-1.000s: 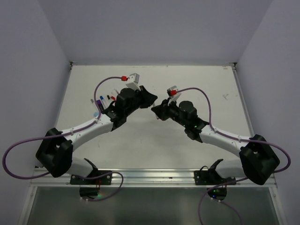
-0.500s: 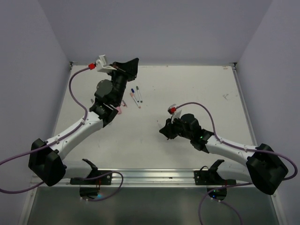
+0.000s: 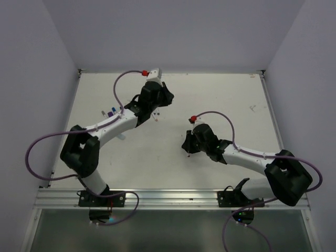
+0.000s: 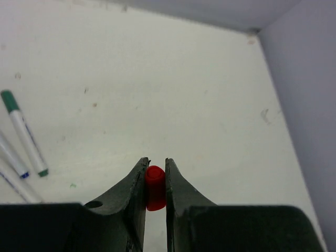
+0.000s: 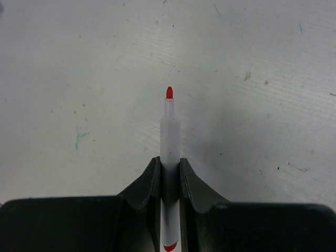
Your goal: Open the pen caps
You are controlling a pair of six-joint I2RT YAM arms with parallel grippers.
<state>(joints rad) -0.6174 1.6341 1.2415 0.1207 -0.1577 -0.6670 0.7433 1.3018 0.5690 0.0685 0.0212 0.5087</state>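
— What does the top camera give you?

— I see both arms reaching in over the white table (image 3: 236,100). The left gripper (image 3: 158,106) sits towards the back, left of centre. The right gripper (image 3: 188,148) is nearer the middle, pointing down, with a red speck at its tip. From up here I can't tell how either pair of jaws stands. Some small coloured bits (image 3: 111,112) lie near the table's left edge, too small for me to name.

— And the left wrist?

— There the left gripper (image 4: 155,167) is clamped on a red cap (image 4: 155,186), pinched between the two fingers near their tips and held over the table. A green-capped pen (image 4: 23,134) lies off to the left, well apart from it.

— The right wrist?

— My right gripper (image 5: 169,168) is closed around a white pen (image 5: 169,131). The barrel runs straight out between the fingers, and its uncapped red tip points away from the camera, over bare table.
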